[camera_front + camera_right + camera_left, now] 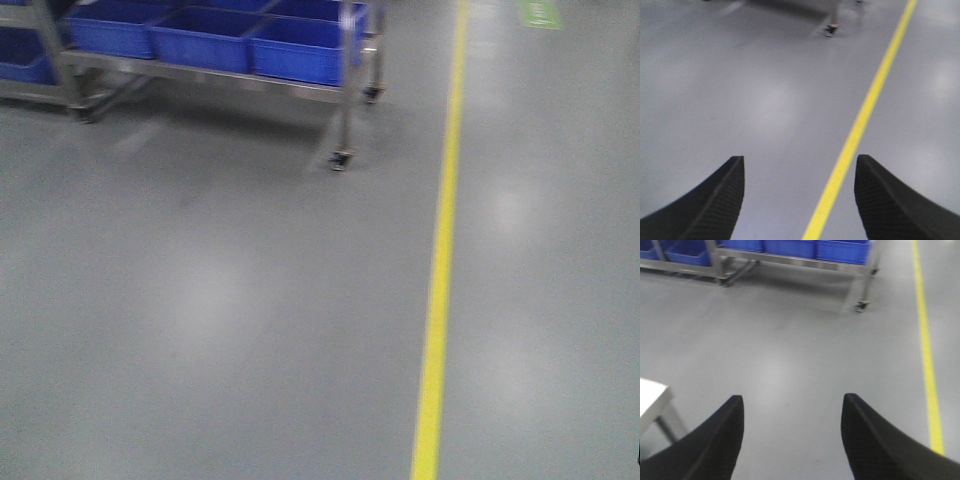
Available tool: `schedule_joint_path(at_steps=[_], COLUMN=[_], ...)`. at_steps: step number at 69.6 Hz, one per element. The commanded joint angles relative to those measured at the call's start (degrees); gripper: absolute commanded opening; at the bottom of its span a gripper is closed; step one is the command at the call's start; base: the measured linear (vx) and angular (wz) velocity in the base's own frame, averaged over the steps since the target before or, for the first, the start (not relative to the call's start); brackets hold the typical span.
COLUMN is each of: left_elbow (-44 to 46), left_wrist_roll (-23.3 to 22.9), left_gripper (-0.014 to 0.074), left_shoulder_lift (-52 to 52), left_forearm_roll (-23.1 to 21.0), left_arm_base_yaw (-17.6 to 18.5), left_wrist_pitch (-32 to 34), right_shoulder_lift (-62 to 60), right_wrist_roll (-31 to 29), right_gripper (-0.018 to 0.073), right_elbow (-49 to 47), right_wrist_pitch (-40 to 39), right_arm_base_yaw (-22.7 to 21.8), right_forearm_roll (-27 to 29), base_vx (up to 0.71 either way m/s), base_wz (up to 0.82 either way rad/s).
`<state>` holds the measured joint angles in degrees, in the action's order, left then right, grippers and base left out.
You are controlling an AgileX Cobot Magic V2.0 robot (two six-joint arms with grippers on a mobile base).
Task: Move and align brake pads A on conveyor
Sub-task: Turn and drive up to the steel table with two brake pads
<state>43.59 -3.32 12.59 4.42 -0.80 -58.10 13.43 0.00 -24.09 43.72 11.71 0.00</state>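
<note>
1. Your left gripper (792, 396) hangs over the grey floor (200, 300), fingers spread wide, nothing between them.
2. Your right gripper (800, 157) is spread and empty too; the yellow line (860, 125) runs beneath it.
3. A wheeled rack (200, 72) of blue bins (200, 40) stands far left.
4. Where the brake pads A and conveyor lie, you cannot tell.
</note>
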Motion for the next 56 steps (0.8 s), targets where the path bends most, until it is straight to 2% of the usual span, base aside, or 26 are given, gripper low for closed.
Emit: schedule_joint_path(at_steps=[1, 56], left_elbow=[0.98, 0.98], left_wrist_roll=[-0.18, -0.18], left_gripper=[0.0423, 0.0423], left_shoulder_lift=[1.08, 1.08], left_forearm_roll=[-0.08, -0.08], left_arm_base_yaw=[0.22, 0.22], left_wrist_pitch=[4.38, 4.33], right_shoulder_lift=[0.6, 0.6], right_wrist_roll=[0.0, 0.0], right_gripper=[0.0449, 0.0449], right_elbow=[-1.56, -1.56], right_wrist_pitch=[-3.91, -3.91], right_arm_base_yaw=[-0.21, -0.21], right_forearm_roll=[0.0, 0.0], base_vx=[0.31, 0.25], base_wz=[0.82, 0.9])
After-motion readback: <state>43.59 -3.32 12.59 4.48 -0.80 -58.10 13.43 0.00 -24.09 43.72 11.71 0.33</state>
